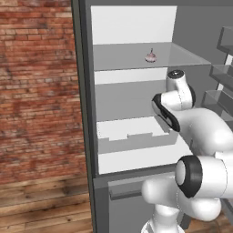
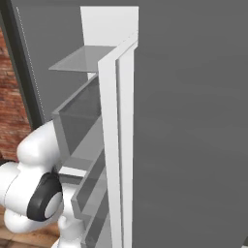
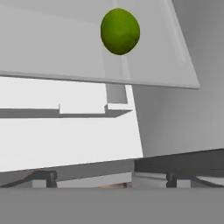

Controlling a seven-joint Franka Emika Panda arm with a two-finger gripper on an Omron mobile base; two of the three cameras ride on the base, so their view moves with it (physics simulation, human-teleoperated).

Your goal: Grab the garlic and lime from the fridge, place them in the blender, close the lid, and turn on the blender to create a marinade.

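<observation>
1. The garlic point(image 1: 150, 56), a tiny whitish-pink bulb with a short dark stem, sits on the upper see-through shelf point(image 1: 182, 57) of the tall dark grey fridge point(image 1: 84, 91), towards the middle of that shelf, and nothing is touching it.
2. The lime point(image 3: 120, 31), a smooth green oval fruit, lies on a pale flat shelf point(image 3: 52, 52) ahead of the hand in the hand view, well apart from the fingertips point(image 3: 49, 177).
3. You are, I judge, at the first step: fetching from the fridge. Neither item is in hand, and the blending steps all remain.
4. The pincer point(image 3: 109, 179) stands spread wide with nothing between its tips.
5. Your next move calls for driving the hand forward along the shelf until the lime sits between the fingers, then pressing them together. A round fruit may roll off a bare flat shelf if nudged, so approach it squarely.
6. The white arm point(image 1: 200, 132) reaches into the fridge's pale grey-white interior below the garlic's shelf, above a white drawer ledge point(image 1: 132, 132).
7. Around you: a red brick wall point(image 1: 36, 82) to the fridge's left, a wooden plank floor point(image 1: 41, 205) beneath, and the open fridge door's racks point(image 2: 92, 145) on the right.
</observation>
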